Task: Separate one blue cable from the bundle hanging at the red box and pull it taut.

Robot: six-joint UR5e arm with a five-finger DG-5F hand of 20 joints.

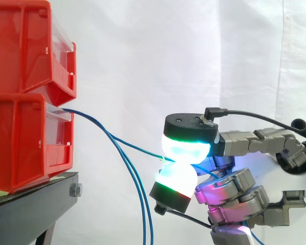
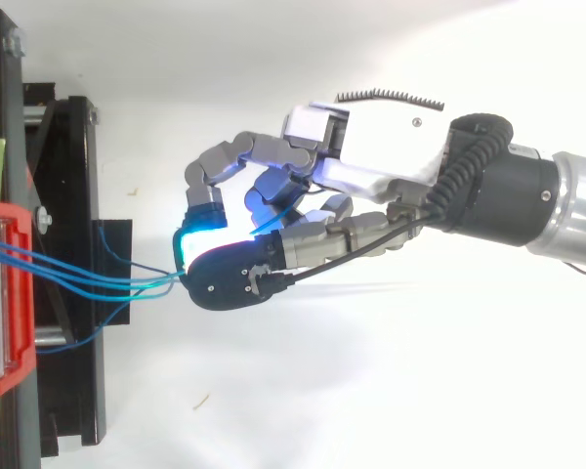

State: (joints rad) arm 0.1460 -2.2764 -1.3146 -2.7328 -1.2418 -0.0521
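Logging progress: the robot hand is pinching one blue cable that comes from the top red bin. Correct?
Not quite. The side view shows the blue cable coming out of the lower red bin, not the top one. The robot hand does pinch it between two glowing pads.

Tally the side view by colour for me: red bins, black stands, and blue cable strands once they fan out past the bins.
Red bins: 2
Black stand: 1
Blue cable strands: 3, one pinched by the hand, two hanging
Total: 6
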